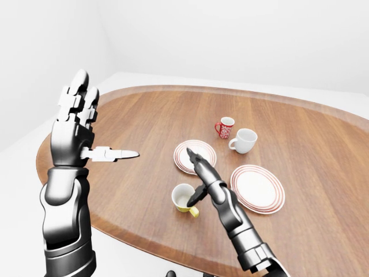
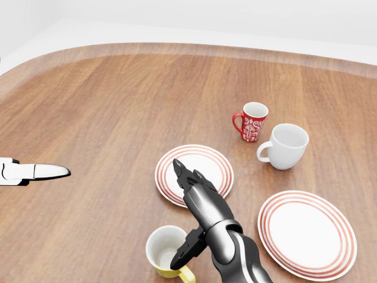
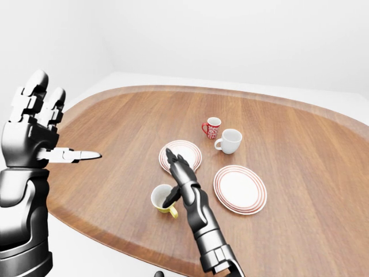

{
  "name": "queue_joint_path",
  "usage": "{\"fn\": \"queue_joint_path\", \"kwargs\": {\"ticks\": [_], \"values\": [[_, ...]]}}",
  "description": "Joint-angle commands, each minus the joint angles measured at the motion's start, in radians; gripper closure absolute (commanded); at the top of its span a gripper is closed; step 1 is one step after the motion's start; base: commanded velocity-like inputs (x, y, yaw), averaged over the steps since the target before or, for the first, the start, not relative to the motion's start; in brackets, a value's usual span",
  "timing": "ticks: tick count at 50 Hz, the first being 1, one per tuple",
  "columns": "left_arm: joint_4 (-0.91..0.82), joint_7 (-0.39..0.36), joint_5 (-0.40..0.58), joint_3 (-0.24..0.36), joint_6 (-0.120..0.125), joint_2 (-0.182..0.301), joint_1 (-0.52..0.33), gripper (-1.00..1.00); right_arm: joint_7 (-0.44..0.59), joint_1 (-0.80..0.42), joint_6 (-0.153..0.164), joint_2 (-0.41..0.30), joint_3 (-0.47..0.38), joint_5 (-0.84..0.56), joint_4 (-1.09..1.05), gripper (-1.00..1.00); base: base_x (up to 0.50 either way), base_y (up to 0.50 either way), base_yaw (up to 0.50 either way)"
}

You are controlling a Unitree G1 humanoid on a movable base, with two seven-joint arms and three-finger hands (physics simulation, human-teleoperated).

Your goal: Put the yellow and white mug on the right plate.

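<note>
Yellow and white mug (image 2: pixel 166 252): standing upright on the desk (image 2: pixel 118 106), near the bottom edge of the head view, handle pointing down and to the right, white inside, yellow outside.
Right hand (image 2: pixel 197 203): reaching over the mug from the lower right; two fingers stretch up over the left plate, one finger (image 2: pixel 187 250) dips at the mug's right rim. Fingers spread, nothing pinched; whether that lower finger touches the rim I can't tell.
Right plate (image 2: pixel 307 233): white with red rings, flat on the desk, right of the mug and the arm, nothing on it.
Left plate (image 2: pixel 215 162): same red-ringed pattern, just above the mug in the head view, partly covered by the right hand.
Red mug (image 2: pixel 251 121): patterned red and white, upright, above the plates, handle to the left.
White mug (image 2: pixel 287 145): plain, upright, just right of the red one and close beside it, handle to the left.
Left hand (image 1: pixel 78 124): raised high at the left of the left-eye view, well apart from everything on the desk; fingers open and pointing up, one finger (image 1: pixel 112 154) sticking out sideways to the right, holding nothing.
</note>
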Motion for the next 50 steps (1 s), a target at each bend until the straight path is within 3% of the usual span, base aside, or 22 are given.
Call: {"fn": "queue_joint_path", "kwargs": {"ticks": [1, 50], "values": [[-0.001, -0.001, 0.001, -0.001, 0.0, -0.001, 0.0, -0.89, -0.02, -0.013, 0.0, 0.003, 0.0, -0.002, 0.053, -1.0, 0.0, 0.0, 0.0], [-0.019, -0.003, -0.004, 0.0, 0.0, -0.004, 0.004, -0.89, -0.07, -0.073, 0.0, 0.051, 0.022, -0.054, 0.198, -1.0, 0.0, 0.0, 0.0]]}}
